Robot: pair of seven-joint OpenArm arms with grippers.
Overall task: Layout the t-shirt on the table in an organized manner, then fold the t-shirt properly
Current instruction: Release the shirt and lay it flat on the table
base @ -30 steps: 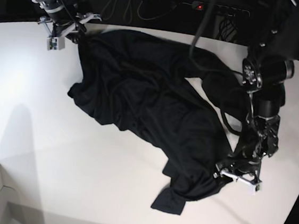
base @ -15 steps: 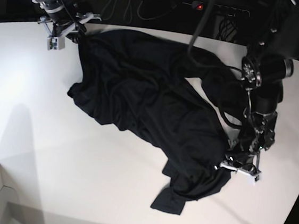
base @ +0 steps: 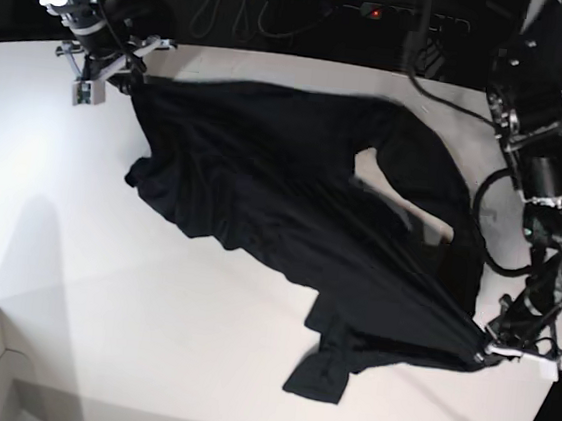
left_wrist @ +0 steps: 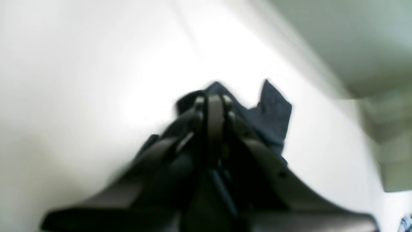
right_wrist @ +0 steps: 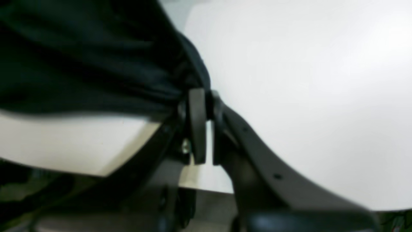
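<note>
Bright glare, blurred wrist views

Right gripper (base: 122,75) clamped shut on cloth at far left of base view, arm reaching in from above. Left gripper (base: 492,350) pinched shut on cloth at near right, forearm angled downward.

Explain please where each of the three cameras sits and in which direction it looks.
Base: high above, looking down on the white table, the black t-shirt and both arms.
Left wrist: on the left arm, looking along its left hand, shut on a blurred corner of the shirt.
Right wrist: on the right arm, looking along its right hand, shut on bunched shirt near the table edge.
Shared: all three views show the shirt and the table.
</note>
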